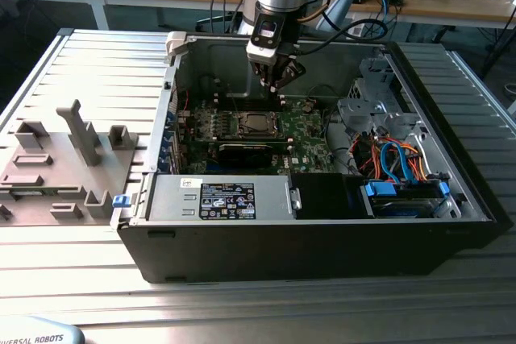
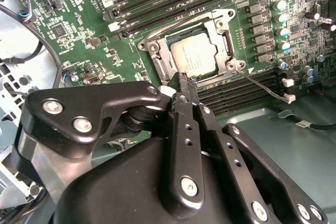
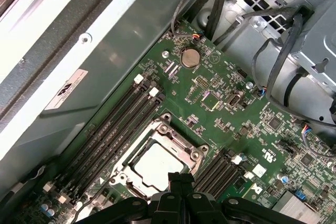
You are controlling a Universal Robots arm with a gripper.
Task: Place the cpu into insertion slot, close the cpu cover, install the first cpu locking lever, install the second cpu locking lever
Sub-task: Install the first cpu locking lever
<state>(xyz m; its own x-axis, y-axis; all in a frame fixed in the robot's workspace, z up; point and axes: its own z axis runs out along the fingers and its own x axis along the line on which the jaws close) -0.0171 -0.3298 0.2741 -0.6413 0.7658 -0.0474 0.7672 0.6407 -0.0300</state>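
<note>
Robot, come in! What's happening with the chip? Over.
Gripper low at cpu cover edge, fingers shut. Cpu seated under cover. One thin lever sticking out sideways.

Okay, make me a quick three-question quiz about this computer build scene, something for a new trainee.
1. True or false: the cpu sits in the insertion slot with the cpu cover down around it.
2. The gripper is nearest to: A) the cpu cover's edge, B) the coin cell, C) the drive cables.
3. Fill in: the grey parts tray lies on the exterior view's ____ of the computer case.

Key: 1 true; 2 A; 3 left.
</note>
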